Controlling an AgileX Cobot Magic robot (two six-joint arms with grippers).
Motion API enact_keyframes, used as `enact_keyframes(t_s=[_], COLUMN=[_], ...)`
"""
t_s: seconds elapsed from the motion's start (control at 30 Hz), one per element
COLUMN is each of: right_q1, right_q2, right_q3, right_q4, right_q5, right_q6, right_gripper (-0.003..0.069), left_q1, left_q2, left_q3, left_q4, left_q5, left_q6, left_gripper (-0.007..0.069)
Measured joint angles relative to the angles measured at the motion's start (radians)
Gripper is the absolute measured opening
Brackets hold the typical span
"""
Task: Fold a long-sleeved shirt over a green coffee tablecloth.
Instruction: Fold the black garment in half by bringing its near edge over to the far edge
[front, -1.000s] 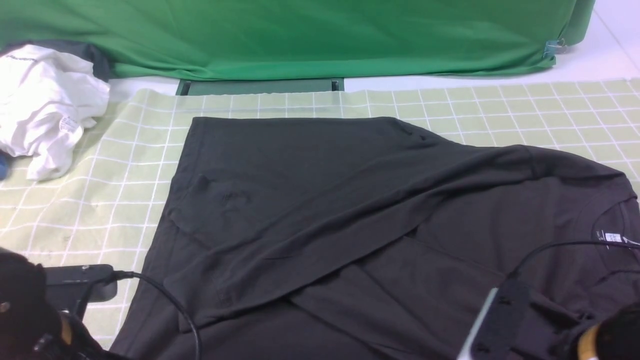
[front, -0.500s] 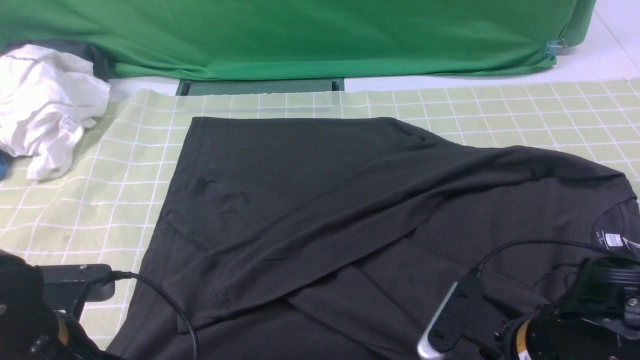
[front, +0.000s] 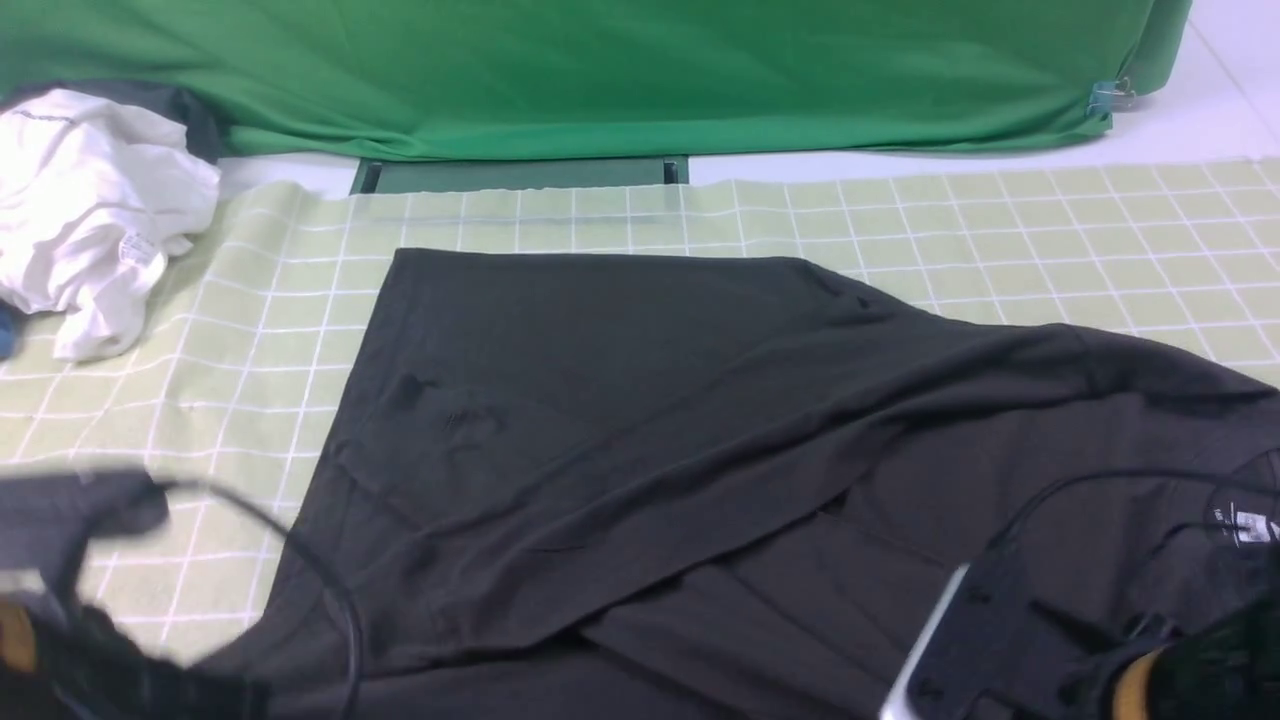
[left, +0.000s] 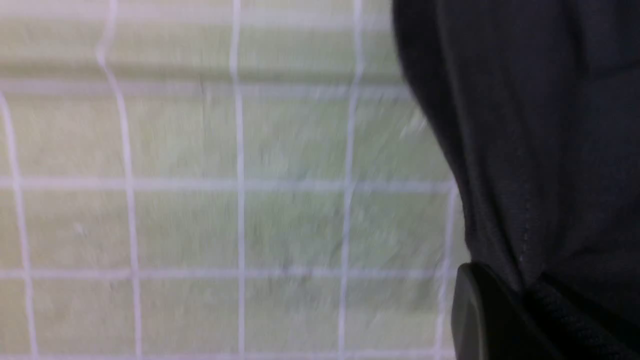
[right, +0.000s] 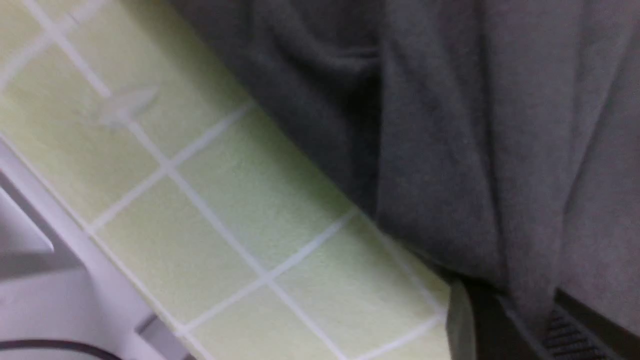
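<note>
The left gripper (left: 525, 295) and right gripper (right: 520, 310) are clamping, fully closed, the near edge of the long-sleeved shirt (front: 640, 400) lying on the green coffee tablecloth (front: 1000, 220). The next move probably calls for lifting both ends evenly.

Front view. The long-sleeved shirt (front: 640, 430) is cut off at its near and right portions by the frame edges. On the shirt, the neck label (front: 1252, 527) carries print too small to read. Beside the shirt's left edge, the left arm (front: 70, 560) is blurred. Well left of the shirt, the white garment (front: 90, 210) is cropped.
</note>
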Motion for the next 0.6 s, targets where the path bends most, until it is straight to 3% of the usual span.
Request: enact_keyframes(t_s=[0.2,0.4,0.43,0.6], right_q1=[-0.087,-0.269,-0.326,-0.431], right_q2=[-0.055,0.027,0.082,0.249], right_q3=[-0.114,-0.306,-0.369,-0.533], right_q4=[-0.081,-0.125,-0.125,-0.125], right_q5=[0.065,0.068,0.068,0.065], right_q6=[0.015,-0.105,-0.156,-0.242], right_gripper=[0.0043,0.0042,0.0042,0.0042], left_q1=[0.0,0.007,0.027,0.116], left_q2=[0.087,0.331,0.417,0.644], left_q3=[-0.189,-0.433,-0.505,-0.712], left_q4=[0.078,0.149,0.145,0.08], left_q5=[-0.03,-0.067,-0.072,-0.087], left_q6=[-0.008,-0.024,-0.023,0.034], left_gripper=[0.0022,0.0022,0.0022,0.0022])
